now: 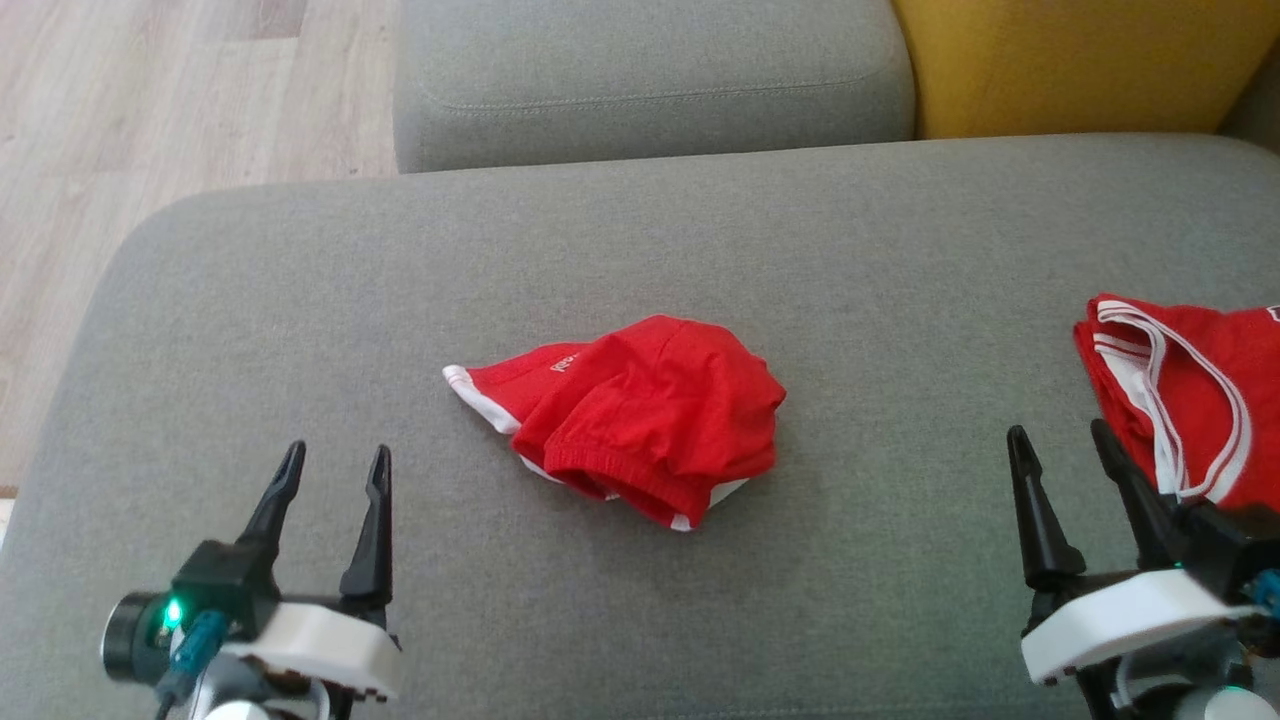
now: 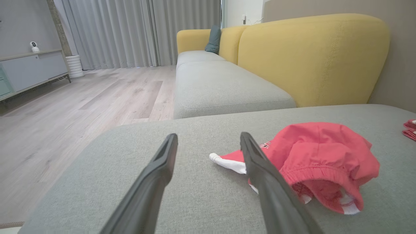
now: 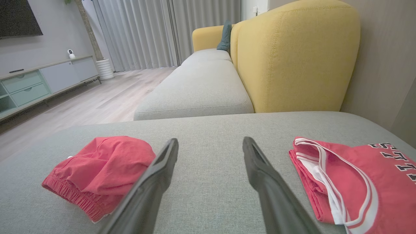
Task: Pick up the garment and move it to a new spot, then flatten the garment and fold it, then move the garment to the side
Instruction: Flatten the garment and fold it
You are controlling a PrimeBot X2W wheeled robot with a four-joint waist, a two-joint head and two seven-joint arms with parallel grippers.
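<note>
A crumpled red garment (image 1: 640,415) with white trim lies bunched in the middle of the grey cushion (image 1: 640,250). From the left wrist it is the red garment (image 2: 320,156) right of the fingers; from the right wrist the red garment (image 3: 100,170) lies to their left. My left gripper (image 1: 335,465) hovers open at the lower left, apart from the cloth. At the lower right my right gripper (image 1: 1062,448) stands open too, with nothing between its fingers.
A folded red jersey (image 1: 1195,395) with white stripes lies at the cushion's right edge, beside the right gripper; it appears as the jersey (image 3: 357,178) in the right wrist view. Behind are another grey seat (image 1: 650,80), a yellow backrest (image 1: 1080,60) and wooden floor (image 1: 150,100) to the left.
</note>
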